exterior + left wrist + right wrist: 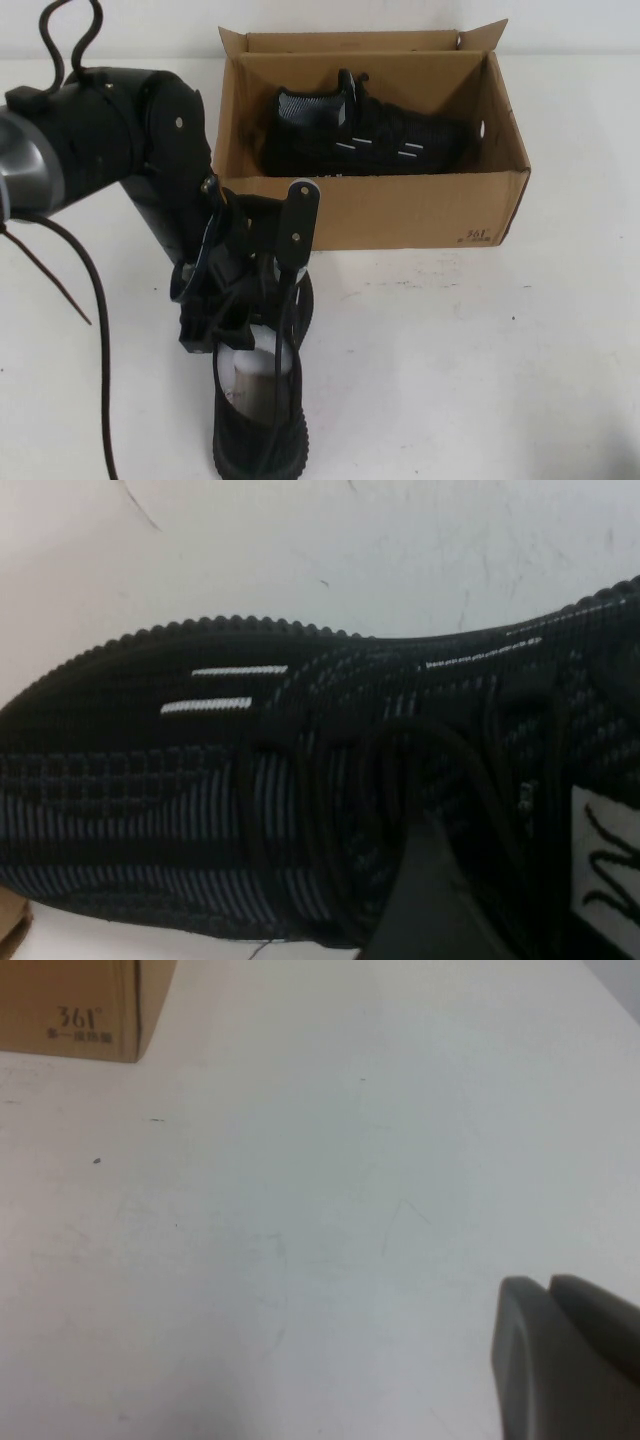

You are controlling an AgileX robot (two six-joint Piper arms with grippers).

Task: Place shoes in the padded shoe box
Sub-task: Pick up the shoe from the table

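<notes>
One black knit shoe point(365, 135) with white dashes lies inside the brown cardboard shoe box point(400, 210). The other shoe point(258, 430), stuffed with white paper point(255, 372), is at the front of the table, heel toward me. My left gripper point(255, 335) is down on this shoe's opening, shut on its upper. In the left wrist view the shoe point(220, 780) fills the picture and one dark finger point(420, 910) lies over its laces. My right gripper point(545, 1290) is shut and empty above bare table, outside the high view.
The box's flaps stand open at the back point(350, 42). Its printed front corner point(75, 1020) shows in the right wrist view. White table point(480, 360) spreads in front of and to the right of the box. Black cables point(95, 330) hang at the left.
</notes>
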